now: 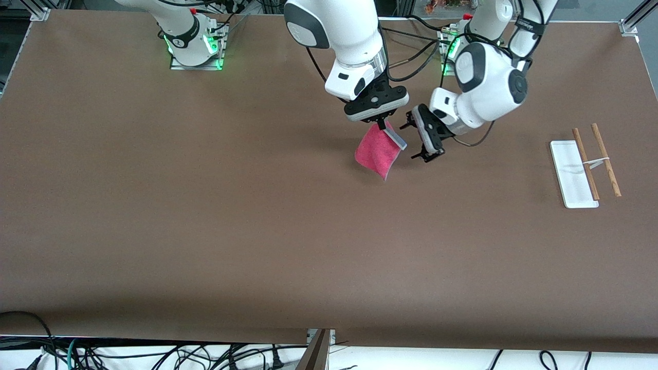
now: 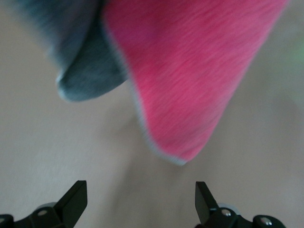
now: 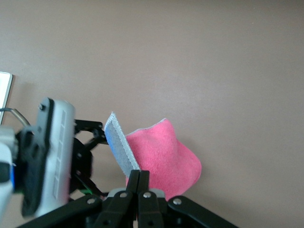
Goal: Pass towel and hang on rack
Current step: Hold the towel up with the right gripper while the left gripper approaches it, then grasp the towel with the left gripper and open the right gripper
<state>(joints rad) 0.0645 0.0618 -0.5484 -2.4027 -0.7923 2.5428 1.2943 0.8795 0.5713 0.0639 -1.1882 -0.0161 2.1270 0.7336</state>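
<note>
The towel (image 1: 379,152) hung by a corner from the right end effector (image 1: 381,124), pinched shut above mid-table, its long axis drooping down, while the left end effector (image 1: 426,139) moved wide open just beside it, facing the cloth.

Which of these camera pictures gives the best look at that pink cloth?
The front view: the towel shows whole, hanging from the shut right gripper over the table, with the open left gripper beside it. The left wrist view shows it close but blurred and cut off; the right wrist view shows it partly hidden by the fingers.
</note>
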